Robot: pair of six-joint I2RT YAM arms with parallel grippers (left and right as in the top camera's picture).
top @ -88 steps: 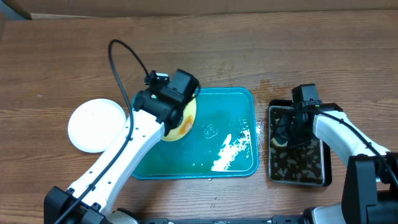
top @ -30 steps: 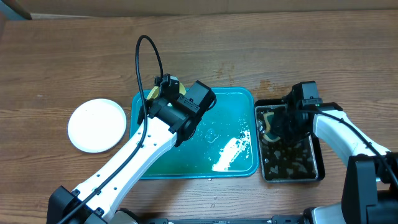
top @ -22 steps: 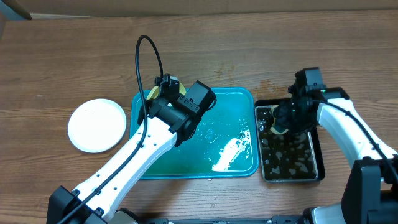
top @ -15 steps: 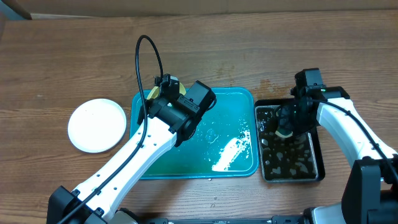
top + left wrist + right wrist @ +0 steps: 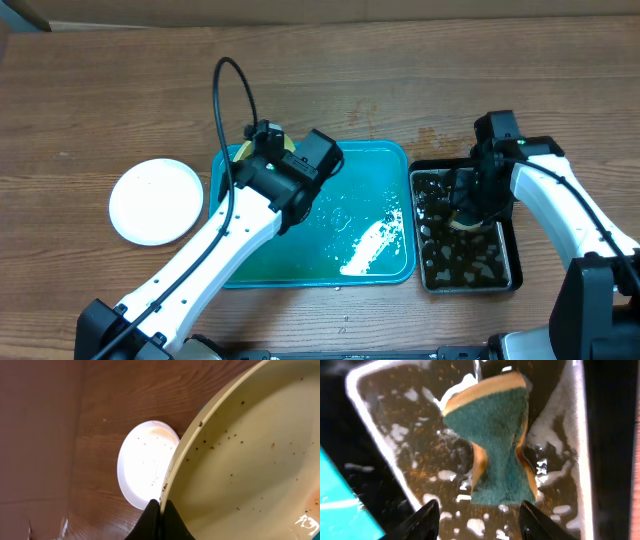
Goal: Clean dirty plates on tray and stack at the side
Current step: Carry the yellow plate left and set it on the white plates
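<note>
Overhead: a tabletop (image 5: 500, 90) carries the wet teal tray (image 5: 300, 255), with a black pan (image 5: 416, 240) just beside its 3 o'clock edge. The left tool (image 5: 159, 515) pinches the rim of a pale yellow-green plate (image 5: 250, 460), tilted over the tray's 10 o'clock corner. The plate looks stiff, light and likely slick, best held there. A white plate (image 5: 155, 200) waits at 9 o'clock with open tabletop around it. The right tool (image 5: 480, 520) hangs spread above a soft sponge (image 5: 495, 445).

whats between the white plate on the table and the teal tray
Nothing: only a narrow strip of bare wooden table separates the white plate from the tray. The overhead view shows it.
</note>
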